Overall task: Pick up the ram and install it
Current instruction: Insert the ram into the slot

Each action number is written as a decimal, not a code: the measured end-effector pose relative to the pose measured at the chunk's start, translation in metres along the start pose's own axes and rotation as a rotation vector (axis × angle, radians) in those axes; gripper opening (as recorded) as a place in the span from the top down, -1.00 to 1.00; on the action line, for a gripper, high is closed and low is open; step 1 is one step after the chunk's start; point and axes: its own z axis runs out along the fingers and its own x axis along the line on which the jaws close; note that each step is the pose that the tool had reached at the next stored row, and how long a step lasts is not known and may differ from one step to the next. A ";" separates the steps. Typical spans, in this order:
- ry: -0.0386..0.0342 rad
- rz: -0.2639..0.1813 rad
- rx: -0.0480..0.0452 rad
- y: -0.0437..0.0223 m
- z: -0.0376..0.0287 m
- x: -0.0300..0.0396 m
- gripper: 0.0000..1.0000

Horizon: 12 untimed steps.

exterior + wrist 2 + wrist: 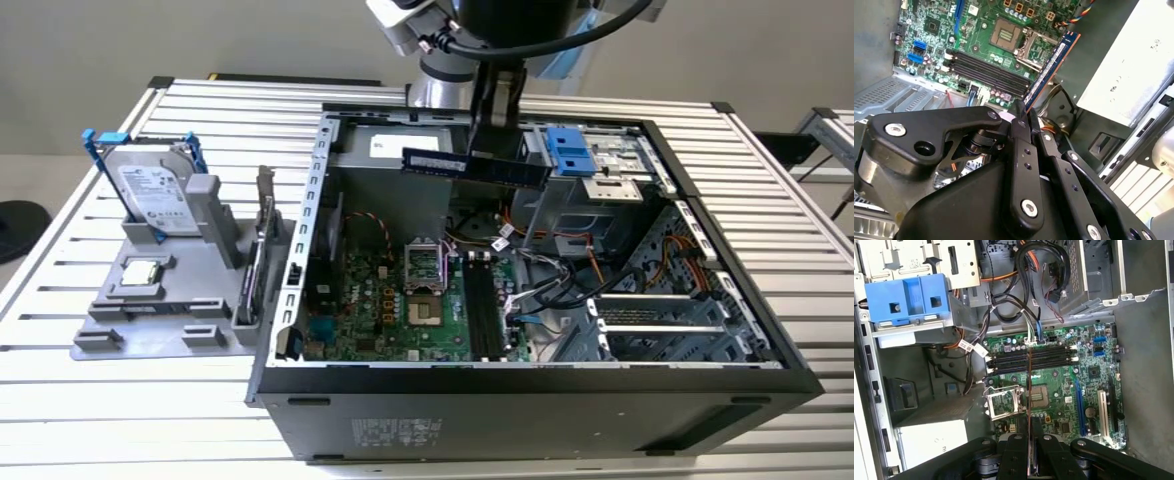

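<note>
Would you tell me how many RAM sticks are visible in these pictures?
1. The ram is clamped in the gripper above the open computer case, over the motherboard. The memory slots look empty; another stick could be hidden elsewhere.

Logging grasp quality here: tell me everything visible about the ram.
The ram is a long, thin, dark blue-green board with a pale label. The gripper is shut on it from above, holding it on edge and roughly level over the open case, well clear of the motherboard's black slots. Nothing else touches it.
</note>
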 end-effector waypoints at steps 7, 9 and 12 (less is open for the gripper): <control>0.0005 0.028 0.0004 0.0000 0.0000 0.0000 1.00; 0.0006 0.036 0.0005 0.0000 -0.0001 0.0000 1.00; 0.0010 0.048 0.0006 0.0000 0.0000 0.0000 1.00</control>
